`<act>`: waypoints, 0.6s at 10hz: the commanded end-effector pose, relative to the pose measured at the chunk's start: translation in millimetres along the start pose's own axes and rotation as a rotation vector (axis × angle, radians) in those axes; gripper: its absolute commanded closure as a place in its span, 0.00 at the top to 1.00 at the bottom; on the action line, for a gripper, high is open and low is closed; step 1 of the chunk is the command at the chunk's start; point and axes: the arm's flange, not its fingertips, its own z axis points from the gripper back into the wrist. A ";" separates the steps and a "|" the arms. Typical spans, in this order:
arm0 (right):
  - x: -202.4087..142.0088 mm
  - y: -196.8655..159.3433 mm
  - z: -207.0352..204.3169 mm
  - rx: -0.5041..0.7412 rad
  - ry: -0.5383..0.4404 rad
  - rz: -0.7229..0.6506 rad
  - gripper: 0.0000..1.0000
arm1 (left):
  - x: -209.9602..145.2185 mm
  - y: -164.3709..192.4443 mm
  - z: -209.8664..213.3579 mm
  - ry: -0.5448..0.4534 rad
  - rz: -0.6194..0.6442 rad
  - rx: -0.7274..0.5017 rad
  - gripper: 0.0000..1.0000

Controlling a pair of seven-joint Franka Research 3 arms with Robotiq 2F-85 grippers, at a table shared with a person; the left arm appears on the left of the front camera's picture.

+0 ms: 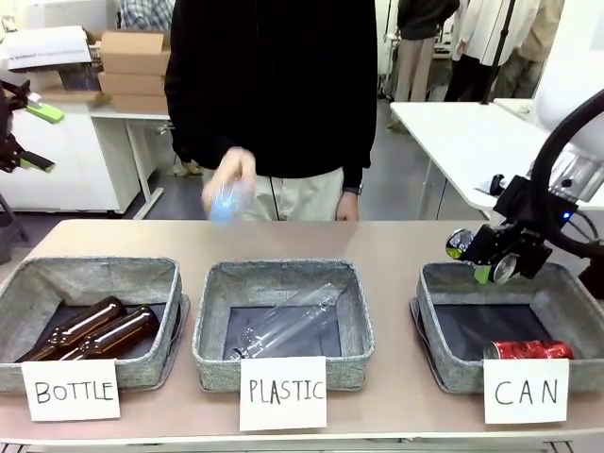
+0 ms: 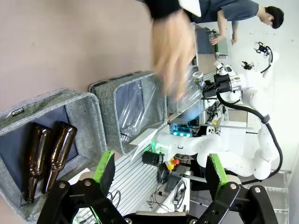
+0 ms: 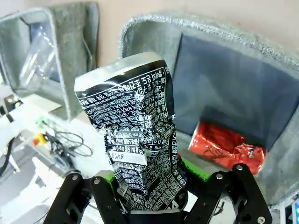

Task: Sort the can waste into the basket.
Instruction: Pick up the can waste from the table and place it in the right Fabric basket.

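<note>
Front: the right gripper [image 1: 494, 260] is seen clamped on the black can [image 1: 461, 243] above the far rim of the CAN basket [image 1: 451, 363]; the red can [image 1: 528, 350] lies inside, near the front wall (dark floor behind it free).

Left wrist: the left gripper [image 2: 160, 170] is spread wide, holding nothing.

Right wrist: the crumpled black can [image 3: 135, 140] is held over the basket.

Basket carded PLASTIC [image 1: 351, 321] at centre, holding a clear plastic bottle [image 1: 283, 326]. To its left, basket carded BOTTLE [image 1: 94, 279] holding two brown glass bottles [image 1: 90, 332].
</note>
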 end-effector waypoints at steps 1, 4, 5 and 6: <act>-4.3 1.3 3.3 0.015 -0.024 0.005 0.00 | -2.5 -2.0 1.7 0.006 0.001 0.010 1.00; -1.1 2.5 -0.8 0.001 0.008 0.007 1.00 | -2.5 -2.0 1.7 0.006 0.001 0.010 1.00; -1.3 2.6 -1.1 -0.002 0.011 0.014 1.00 | -2.5 -2.0 1.7 0.006 0.001 0.010 1.00; -1.0 2.5 -0.5 0.000 0.012 0.012 1.00 | -2.5 -2.0 1.7 0.006 0.001 0.010 1.00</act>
